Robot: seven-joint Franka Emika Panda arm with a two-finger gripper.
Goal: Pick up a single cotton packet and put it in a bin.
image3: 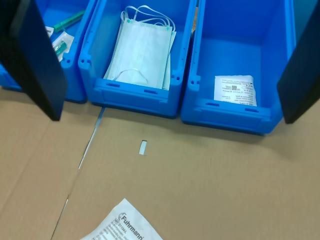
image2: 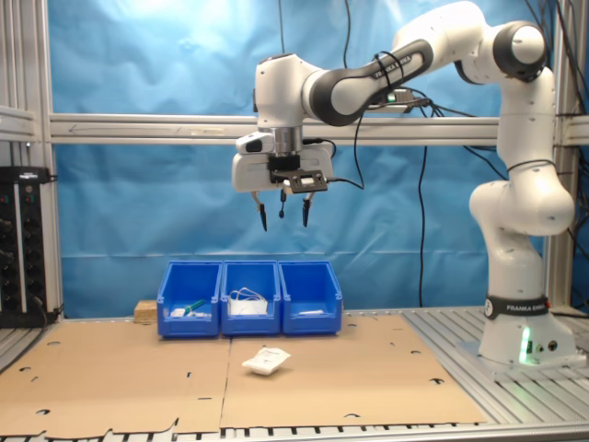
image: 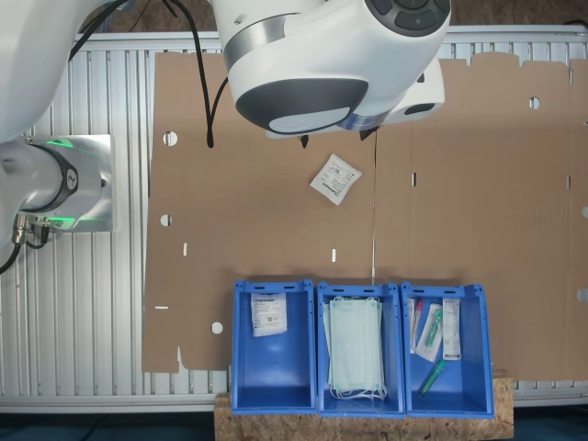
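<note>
Since our fingers [image2: 282, 217] hang spread and empty, high above the worktop [image2: 368, 378], the cotton packet [image2: 265, 361] lies well below them. It sits on the near side, away from the bins [image2: 310, 296].

cotton packet [image3: 121, 226] cut off, wrist view

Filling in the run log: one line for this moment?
gripper: open, high, empty | cotton packet: on cardboard | bin: holds one oblong packet

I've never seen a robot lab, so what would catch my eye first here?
The big white robot arm, its open claw hanging high above the brown cardboard sheet. Below it lies a small flat white square cotton packet, alone. Behind stand three blue plastic bins in a row.
</note>
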